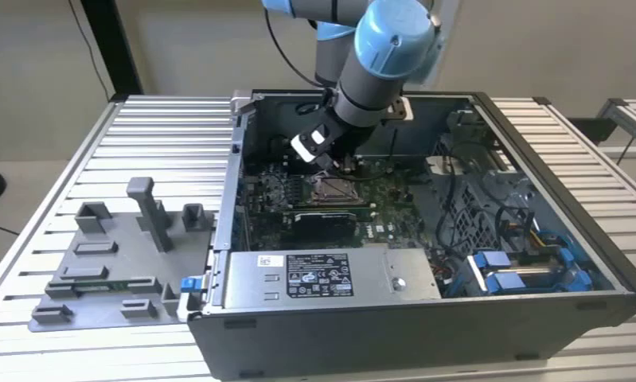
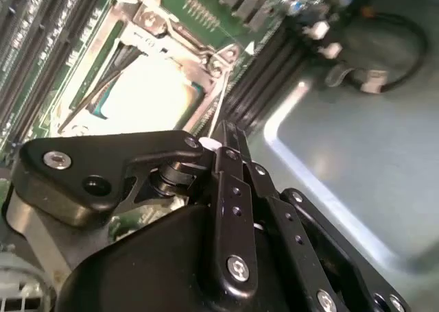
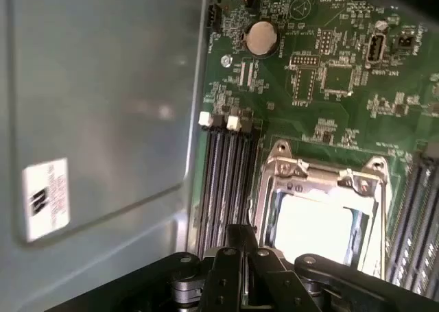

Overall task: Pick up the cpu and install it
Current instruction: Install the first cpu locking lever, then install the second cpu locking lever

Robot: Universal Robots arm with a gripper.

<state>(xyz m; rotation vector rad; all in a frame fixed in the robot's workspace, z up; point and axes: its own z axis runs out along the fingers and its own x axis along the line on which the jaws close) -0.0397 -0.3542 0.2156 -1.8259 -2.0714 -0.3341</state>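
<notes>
The cpu (image 2: 147, 92) shows as a bright silvery-white square lying flat inside the metal-framed socket (image 2: 147, 20) on the green motherboard (image 3: 329, 65). In the first wrist view the cpu (image 3: 319, 226) sits in the socket frame (image 3: 322, 171), and in the exterior view the cpu (image 1: 330, 188) lies in the middle of the open case. My gripper (image 2: 225, 135) hangs just beside the socket's edge, by its thin wire lever (image 2: 221, 96). Its black fingers are pressed together with nothing between them. The gripper (image 3: 241, 235) is over the memory slots beside the frame, and in the exterior view the gripper (image 1: 341, 165) is low over the board.
The open computer case (image 1: 572, 215) stands on a slatted metal table (image 1: 137, 143). A power supply (image 1: 318, 274) lies at its near side, with cables and blue drive clips (image 1: 509, 270) toward the exterior view's right. Grey plastic fixture blocks (image 1: 116, 255) lie outside, toward the exterior view's left. Memory slots (image 3: 223, 182) flank the socket.
</notes>
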